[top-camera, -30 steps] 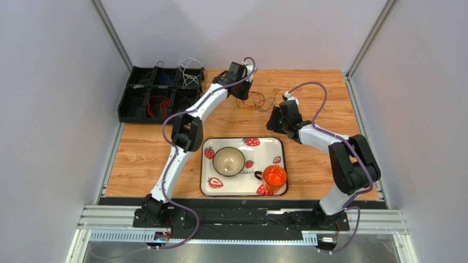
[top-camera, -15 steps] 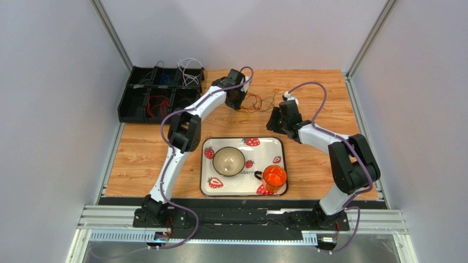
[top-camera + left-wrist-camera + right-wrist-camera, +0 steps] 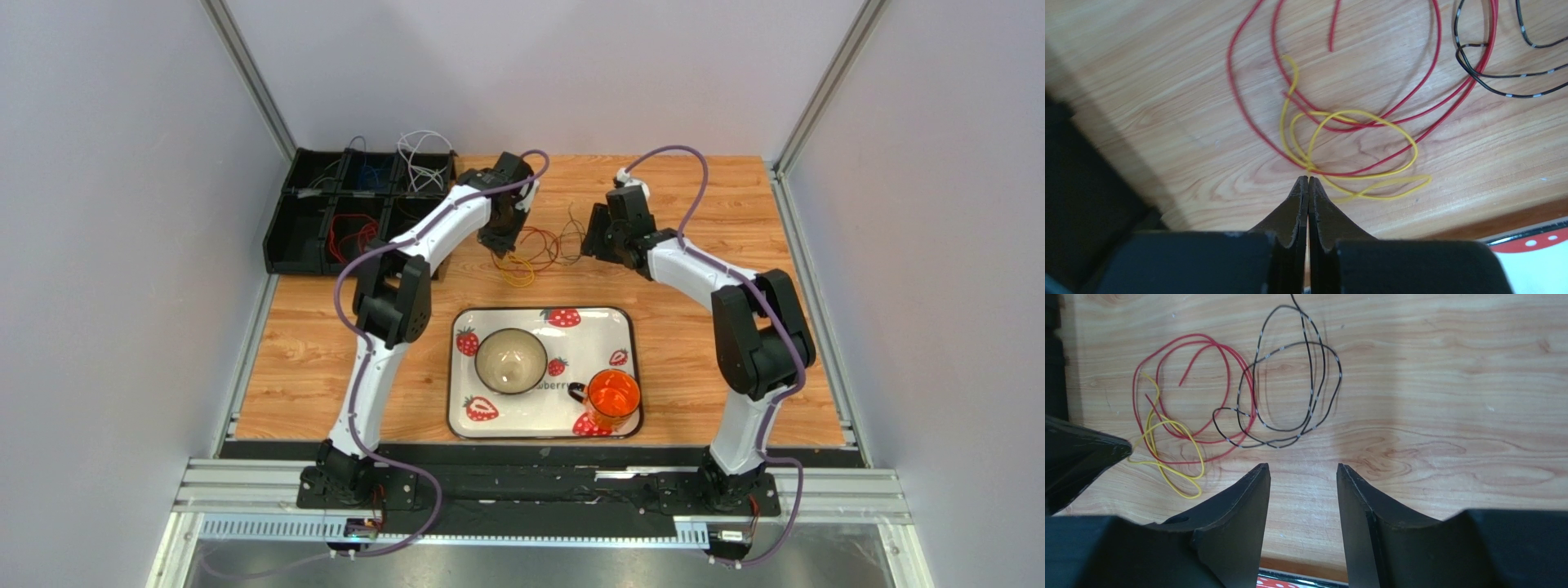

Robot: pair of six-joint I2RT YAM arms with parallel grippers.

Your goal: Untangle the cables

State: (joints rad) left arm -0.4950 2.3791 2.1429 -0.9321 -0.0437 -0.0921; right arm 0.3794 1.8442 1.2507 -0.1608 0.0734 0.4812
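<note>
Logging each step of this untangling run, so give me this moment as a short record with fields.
left gripper: shut on yellow cable
right gripper: open, empty, over wooden table
yellow cable: loops crossing red cable
dark cable: overlaps red cable at one side
task: not yet untangled

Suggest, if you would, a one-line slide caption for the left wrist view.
Left gripper shut, apparently pinching the yellow cable where it loops over the red cable on the wooden table.
</note>
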